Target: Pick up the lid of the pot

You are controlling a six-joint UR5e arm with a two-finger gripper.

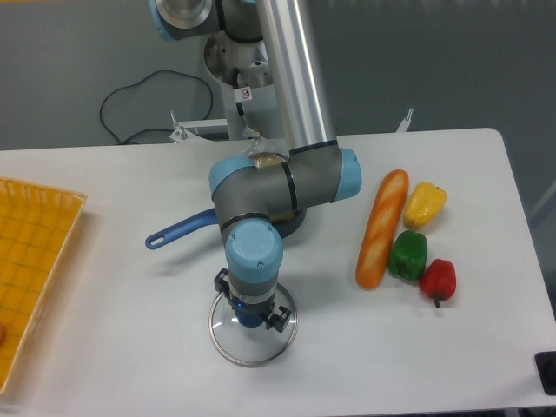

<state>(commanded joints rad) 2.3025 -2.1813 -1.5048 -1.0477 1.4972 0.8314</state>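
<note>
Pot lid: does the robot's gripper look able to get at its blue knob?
Probably yes: the gripper is over the lid, fingers apart with the blue knob showing between them, and no obstacle is visible there.

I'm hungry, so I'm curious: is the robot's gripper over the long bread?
No, the gripper is over the glass lid; the long bread lies off to one side.

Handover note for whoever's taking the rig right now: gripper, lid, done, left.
Gripper: open, low over the lid, fingers either side of its blue knob; contact can't be judged from this view.
Lid: on the table, in front of the pan with the blue handle.
Done: gripper lined up over the knob, as far as one view shows.
Left: close on the knob, check the grip, lift.
</note>
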